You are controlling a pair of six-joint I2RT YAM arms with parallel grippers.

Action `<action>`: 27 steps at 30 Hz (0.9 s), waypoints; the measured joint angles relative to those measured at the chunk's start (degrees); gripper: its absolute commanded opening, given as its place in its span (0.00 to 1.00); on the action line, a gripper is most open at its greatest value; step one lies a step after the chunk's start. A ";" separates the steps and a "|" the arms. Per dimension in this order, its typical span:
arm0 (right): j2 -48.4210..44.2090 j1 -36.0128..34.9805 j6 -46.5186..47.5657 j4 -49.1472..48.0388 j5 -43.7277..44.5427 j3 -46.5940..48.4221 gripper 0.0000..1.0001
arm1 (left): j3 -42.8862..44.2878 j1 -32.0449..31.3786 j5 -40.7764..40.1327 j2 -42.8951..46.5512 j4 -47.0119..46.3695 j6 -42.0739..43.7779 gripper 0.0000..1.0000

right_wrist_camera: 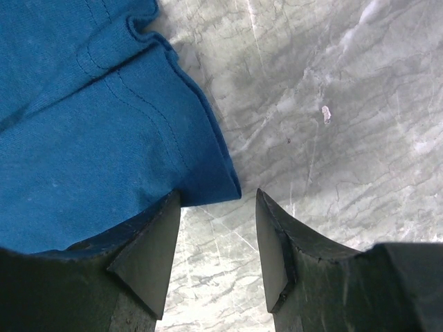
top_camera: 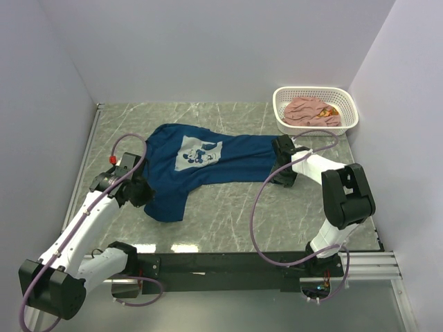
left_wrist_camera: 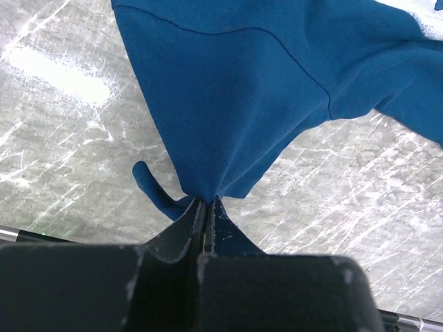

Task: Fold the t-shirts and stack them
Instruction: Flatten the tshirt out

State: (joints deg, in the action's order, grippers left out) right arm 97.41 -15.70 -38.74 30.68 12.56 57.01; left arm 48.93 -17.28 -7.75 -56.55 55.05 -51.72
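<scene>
Marble tabletop; left tool pinches navy tee hem, right tool gapes empty beside it. A lone pull may bunch the cloth.

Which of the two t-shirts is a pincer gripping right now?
The navy blue t-shirt: the left pincer is shut on its edge. The pink t-shirt lies bunched in the basket, untouched.

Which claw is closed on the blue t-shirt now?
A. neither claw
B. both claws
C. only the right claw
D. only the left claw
D. In the left wrist view the left claw is shut on a bunch of the navy t-shirt, while the right claw stands open at the shirt's edge.
</scene>
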 measured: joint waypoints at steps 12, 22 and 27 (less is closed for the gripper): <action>-0.15 0.00 0.02 1.31 0.02 1.49 0.54 | 0.00 0.11 0.39 0.07 0.15 0.02 0.01; 1.31 0.22 0.42 0.50 -0.02 1.55 0.51 | 0.00 0.33 0.39 0.48 0.37 0.02 0.01; 1.44 0.35 0.94 -0.37 -0.20 1.55 0.44 | 0.00 0.39 0.35 0.96 1.16 0.07 0.01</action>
State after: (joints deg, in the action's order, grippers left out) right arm 98.85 -15.35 -37.80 30.30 12.36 58.57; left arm 48.93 -16.88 -7.40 -55.59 56.21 -51.66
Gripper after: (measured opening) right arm 0.464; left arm 0.018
